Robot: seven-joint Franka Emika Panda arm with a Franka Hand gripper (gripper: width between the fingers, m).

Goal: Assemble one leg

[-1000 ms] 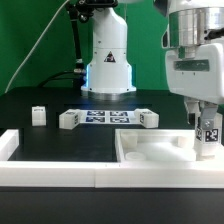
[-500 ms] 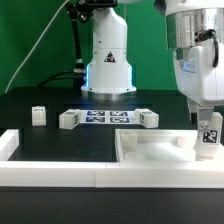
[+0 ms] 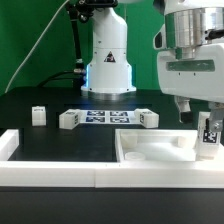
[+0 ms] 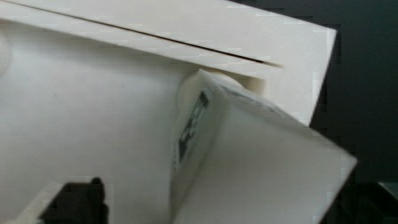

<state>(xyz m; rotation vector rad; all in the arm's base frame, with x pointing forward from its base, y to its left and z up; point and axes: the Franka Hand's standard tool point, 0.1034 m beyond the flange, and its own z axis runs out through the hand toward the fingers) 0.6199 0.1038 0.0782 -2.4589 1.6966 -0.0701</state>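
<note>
Leg (image 3: 210, 135): upright in white panel (image 3: 150, 152), corner at the exterior view's right. Fingers (image 3: 184, 112): released, spread about leg's top. Counter (image 3: 60, 138): marker board (image 3: 105, 117), three spare legs (image 3: 37, 115).

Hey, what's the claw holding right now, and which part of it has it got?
Nothing: the claw sits right at the top of the upright leg, but its fingers are open.
</note>
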